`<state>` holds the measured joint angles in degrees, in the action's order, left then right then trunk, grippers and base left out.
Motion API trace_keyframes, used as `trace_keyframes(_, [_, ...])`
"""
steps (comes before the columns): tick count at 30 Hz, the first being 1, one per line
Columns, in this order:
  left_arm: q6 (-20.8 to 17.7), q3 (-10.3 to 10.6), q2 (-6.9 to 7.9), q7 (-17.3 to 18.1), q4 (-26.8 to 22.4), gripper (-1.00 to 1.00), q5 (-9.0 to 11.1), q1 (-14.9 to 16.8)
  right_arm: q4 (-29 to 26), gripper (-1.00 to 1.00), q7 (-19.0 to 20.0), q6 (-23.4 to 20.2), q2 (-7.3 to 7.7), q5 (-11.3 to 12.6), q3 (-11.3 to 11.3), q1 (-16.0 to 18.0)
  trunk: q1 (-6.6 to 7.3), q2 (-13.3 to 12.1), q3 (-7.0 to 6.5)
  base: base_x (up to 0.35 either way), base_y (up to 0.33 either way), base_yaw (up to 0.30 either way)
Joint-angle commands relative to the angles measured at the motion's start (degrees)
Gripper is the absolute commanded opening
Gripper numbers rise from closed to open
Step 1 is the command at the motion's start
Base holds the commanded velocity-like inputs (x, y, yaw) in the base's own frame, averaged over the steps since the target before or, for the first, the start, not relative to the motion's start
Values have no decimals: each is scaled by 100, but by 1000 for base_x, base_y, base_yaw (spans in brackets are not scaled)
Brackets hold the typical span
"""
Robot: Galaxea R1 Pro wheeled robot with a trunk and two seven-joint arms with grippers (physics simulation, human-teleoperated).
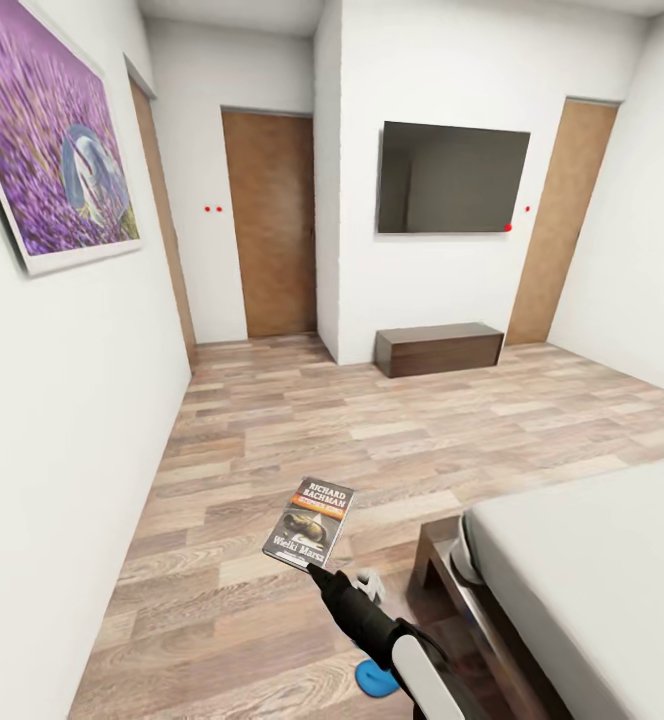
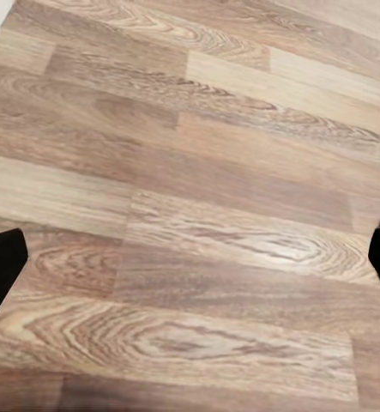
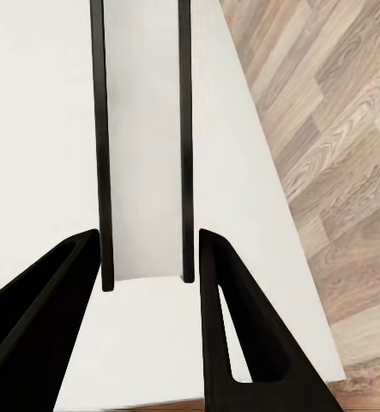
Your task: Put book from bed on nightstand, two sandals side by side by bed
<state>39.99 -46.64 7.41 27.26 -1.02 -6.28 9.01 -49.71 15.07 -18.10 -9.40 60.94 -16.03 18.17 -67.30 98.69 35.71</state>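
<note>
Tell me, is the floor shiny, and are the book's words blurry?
Head view: the white lettering on the dark orange-banded hardback book is readable, only slightly soft, and the white walls lean outward towards the picture's edges. Left wrist view: a pale streak of glare lies across the wood-plank floor.

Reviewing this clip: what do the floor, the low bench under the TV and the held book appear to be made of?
Floor: wood planks or wood-look laminate, light brown with visible grain and a mild sheen. Bench: dark brown wood or veneer, matte, with a plain front. Book, shut in the right gripper: a thick hardback, seemingly paper with a printed cover, dark with an orange band.
</note>
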Motion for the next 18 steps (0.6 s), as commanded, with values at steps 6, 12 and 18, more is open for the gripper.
trace_keyframes(6, [10, -54, 4, 3, 6, 100, -52, 4, -4, -100, 5, -27, 0, 57, 3, 3, 1, 3, 5, 0, 0, 261])
trace_keyframes(12, [4, -55, 6, -1, 6, 100, -42, 4, -4, -100, 5, -27, 0, 54, 3, 3, 1, 3, 5, 0, 1, 261])
trace_keyframes(18, [7, -55, 6, -1, 6, 100, -35, 4, -4, -100, 5, -27, 0, 57, 3, 3, 1, 3, 5, 0, 45, 261])
